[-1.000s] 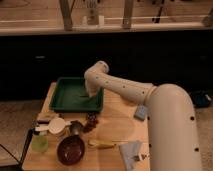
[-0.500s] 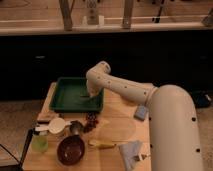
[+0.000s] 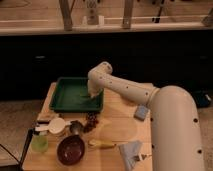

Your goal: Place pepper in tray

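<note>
The green tray (image 3: 67, 102) sits at the table's far left. My arm reaches in from the right, and the gripper (image 3: 92, 95) hangs low over the tray's right part, just inside its right rim. A slim dark shape that looks like the pepper (image 3: 84, 96) shows on the tray floor right beside the gripper. I cannot tell whether the gripper holds it or whether it lies free, because the wrist hides the fingers.
In front of the tray lie a dark grape bunch (image 3: 91, 121), a white cup (image 3: 56, 125), a green cup (image 3: 39, 143), a dark-red bowl (image 3: 70, 149) and a yellow banana-like item (image 3: 102, 145). A blue sponge (image 3: 141, 112) and a grey-blue cloth (image 3: 131, 152) lie on the right.
</note>
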Available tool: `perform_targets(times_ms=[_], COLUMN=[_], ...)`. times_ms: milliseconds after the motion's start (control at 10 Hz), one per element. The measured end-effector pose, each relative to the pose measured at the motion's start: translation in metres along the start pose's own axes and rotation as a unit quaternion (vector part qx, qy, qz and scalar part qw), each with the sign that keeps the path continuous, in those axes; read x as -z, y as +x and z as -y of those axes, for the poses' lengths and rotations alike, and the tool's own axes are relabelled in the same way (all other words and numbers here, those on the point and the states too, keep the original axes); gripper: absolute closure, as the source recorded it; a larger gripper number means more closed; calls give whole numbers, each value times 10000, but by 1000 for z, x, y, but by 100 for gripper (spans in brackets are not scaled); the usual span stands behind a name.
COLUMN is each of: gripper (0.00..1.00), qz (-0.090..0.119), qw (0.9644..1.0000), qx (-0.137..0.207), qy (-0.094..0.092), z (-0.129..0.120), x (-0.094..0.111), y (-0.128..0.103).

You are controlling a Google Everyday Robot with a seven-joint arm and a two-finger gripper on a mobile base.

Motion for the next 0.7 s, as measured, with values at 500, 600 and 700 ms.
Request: perform_targets(times_ms=[500, 600, 700], gripper=[61, 61, 62], qz=[50, 66, 72], qw=[9999, 9999, 9998], qx=[-117, -146, -162], qy=[8, 7, 10], z=[-2, -3, -3], x=[1, 2, 2], y=[6, 8, 9])
